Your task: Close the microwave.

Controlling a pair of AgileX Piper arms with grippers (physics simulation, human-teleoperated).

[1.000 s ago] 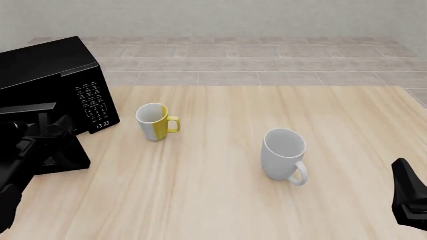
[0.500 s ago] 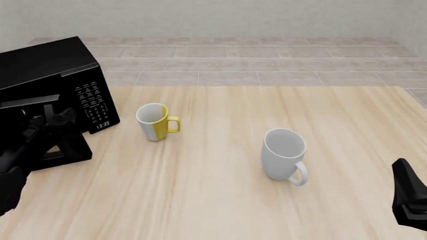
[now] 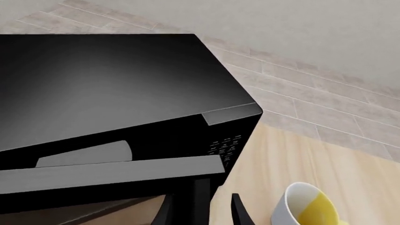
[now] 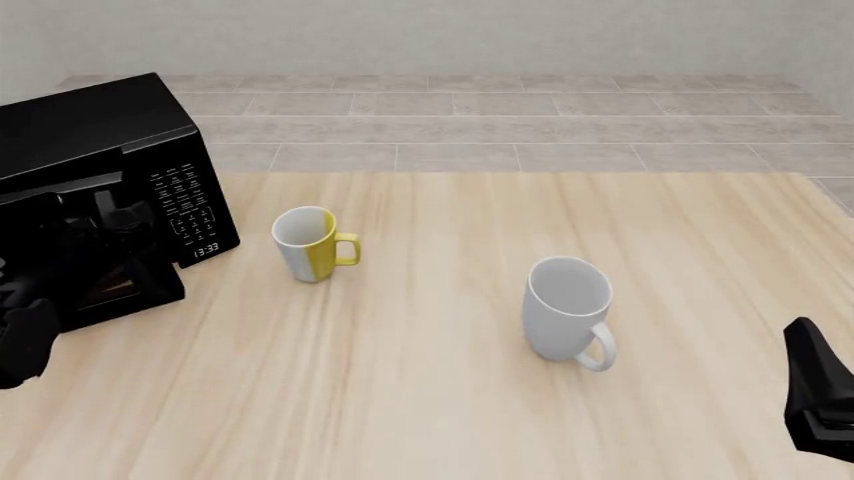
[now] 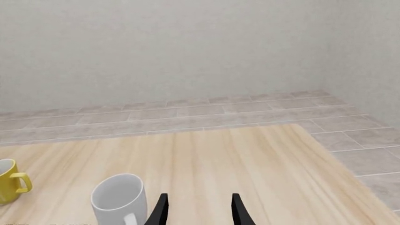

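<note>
The microwave [image 4: 94, 150] is a glossy black box at the table's far left, its keypad panel [image 4: 190, 210] facing right. Its door [image 4: 80, 275] stands slightly ajar, close to the body. In the left wrist view the microwave's top [image 3: 112, 84] fills the picture and the door's grey top edge [image 3: 112, 173] angles out a little. My left gripper [image 4: 115, 224] is open against the door's free edge, which lies between its fingers [image 3: 240, 213]. My right gripper [image 5: 198, 211] is open and empty at the table's near right [image 4: 817, 400].
A yellow-and-white mug [image 4: 310, 243] stands just right of the microwave and shows in the left wrist view [image 3: 309, 208]. A larger white mug [image 4: 570, 308] stands mid-table right, ahead of the right gripper [image 5: 119, 199]. The table ends at the far right [image 5: 325, 140].
The microwave door has swung from partly open to nearly shut. My left gripper moved forward with it, pressing on its free edge. The right arm has not moved.
</note>
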